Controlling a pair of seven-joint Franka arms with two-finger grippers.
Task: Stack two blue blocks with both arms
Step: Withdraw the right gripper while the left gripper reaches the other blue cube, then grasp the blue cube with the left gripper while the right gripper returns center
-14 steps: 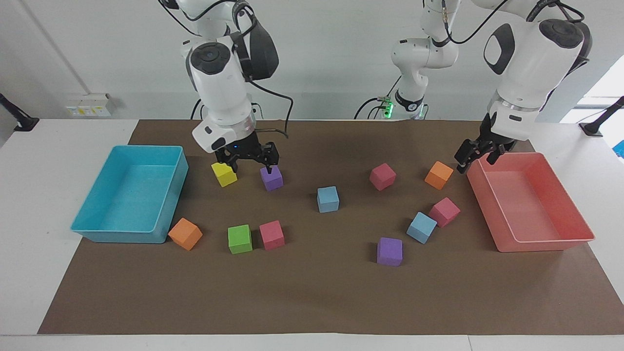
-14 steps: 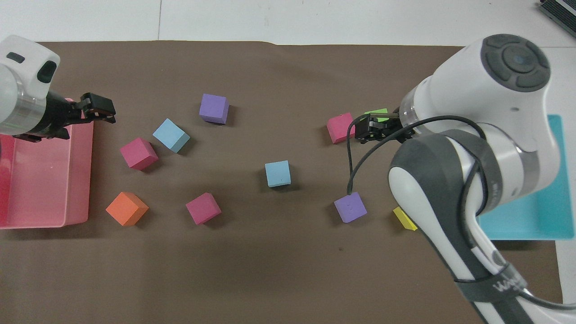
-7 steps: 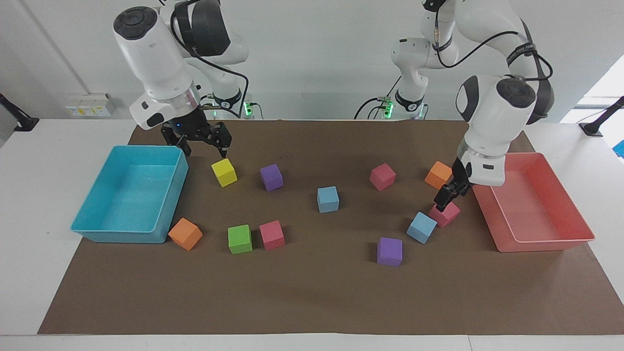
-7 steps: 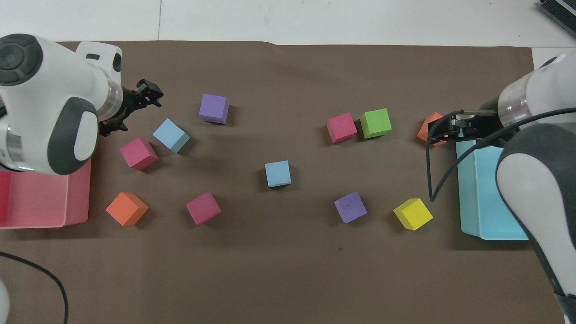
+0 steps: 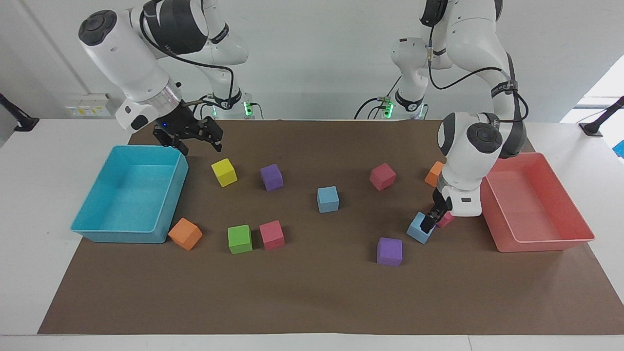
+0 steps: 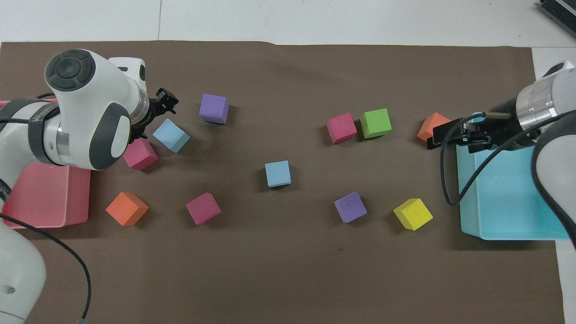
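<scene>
A brown paper mat (image 5: 312,292) covers the white surface (image 5: 48,195) under a pale wall. Nearest the robots, the right hand (image 5: 187,139) hangs spread and empty over the mat beside the large cyan plastic tray (image 5: 97,234), which holds nothing. One light sky-blue foam cube (image 5: 328,199) sits mid-mat, farther out than the purple foam cube (image 5: 271,176) and yellow foam cube (image 5: 224,172). Toward the left arm's end, the salmon-pink plastic tray (image 5: 541,243) is likewise empty. Beside it the left hand (image 5: 429,223) is above the second light sky-blue foam cube (image 6: 171,135), fingers open; they do not touch it. A pink foam cube (image 6: 140,154) lies just beside that cube. No writing is readable.
</scene>
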